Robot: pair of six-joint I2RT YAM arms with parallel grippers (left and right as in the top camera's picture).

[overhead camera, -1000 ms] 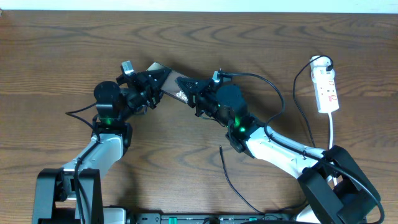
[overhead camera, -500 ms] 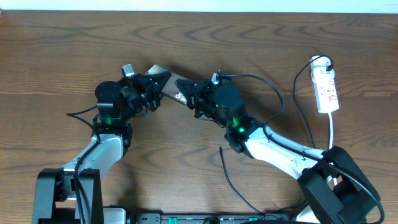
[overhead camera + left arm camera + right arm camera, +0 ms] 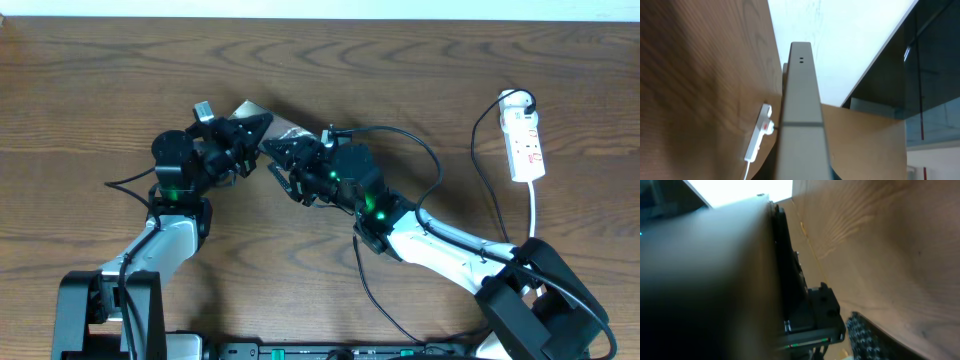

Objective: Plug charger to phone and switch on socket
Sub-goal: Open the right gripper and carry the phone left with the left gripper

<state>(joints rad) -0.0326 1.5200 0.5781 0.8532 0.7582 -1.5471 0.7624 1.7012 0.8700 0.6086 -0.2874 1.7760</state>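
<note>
Phone (image 3: 255, 112): left gripper (image 3: 250, 138) is clamping it edge-up, likely presenting its port. Right gripper (image 3: 283, 160) is hovering alongside, its finger spread unreadable. Charger (image 3: 363, 280) is lying unheld.

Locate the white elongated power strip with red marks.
In the overhead view, the white power strip lies near the wooden table's right edge, its white cord running down from its lower end.

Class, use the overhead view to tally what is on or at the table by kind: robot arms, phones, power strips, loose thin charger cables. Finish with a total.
robot arms: 2 (left arm, right arm)
phone: 1
power strip: 1
charger cable: 1
Total: 5
</note>
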